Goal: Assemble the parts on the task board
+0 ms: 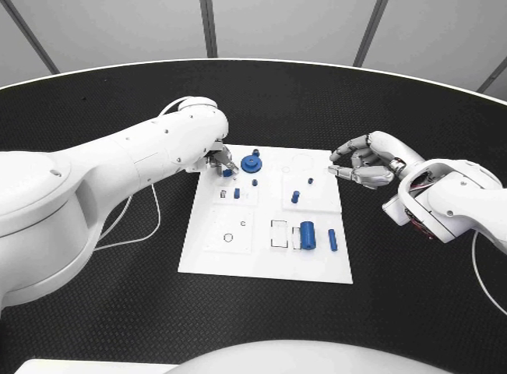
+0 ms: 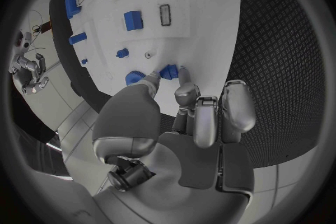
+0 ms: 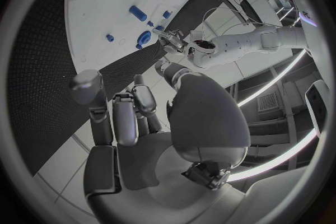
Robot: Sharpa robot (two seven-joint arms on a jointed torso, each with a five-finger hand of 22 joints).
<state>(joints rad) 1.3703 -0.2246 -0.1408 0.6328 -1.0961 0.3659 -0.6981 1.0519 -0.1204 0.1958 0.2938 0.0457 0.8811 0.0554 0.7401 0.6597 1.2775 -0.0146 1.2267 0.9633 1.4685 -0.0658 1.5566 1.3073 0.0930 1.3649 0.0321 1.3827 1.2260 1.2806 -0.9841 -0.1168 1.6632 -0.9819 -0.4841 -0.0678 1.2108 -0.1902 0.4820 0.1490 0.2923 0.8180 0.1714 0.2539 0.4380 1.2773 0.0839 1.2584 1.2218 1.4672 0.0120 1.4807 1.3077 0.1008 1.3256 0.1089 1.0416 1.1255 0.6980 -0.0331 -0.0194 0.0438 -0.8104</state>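
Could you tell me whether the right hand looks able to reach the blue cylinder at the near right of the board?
Probably yes: the right hand holds nothing, and nothing stands between it and the cylinder.

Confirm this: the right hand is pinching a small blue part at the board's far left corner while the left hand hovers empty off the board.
Sides swapped. The left hand has its fingers around, but not yet closed on, the small blue part on the task board, as the left wrist view shows; the right hand hovers empty.

Matt white task board point(image 1: 265, 249), textured black table point(image 1: 96, 312), glossy metal left hand point(image 2: 189, 123)
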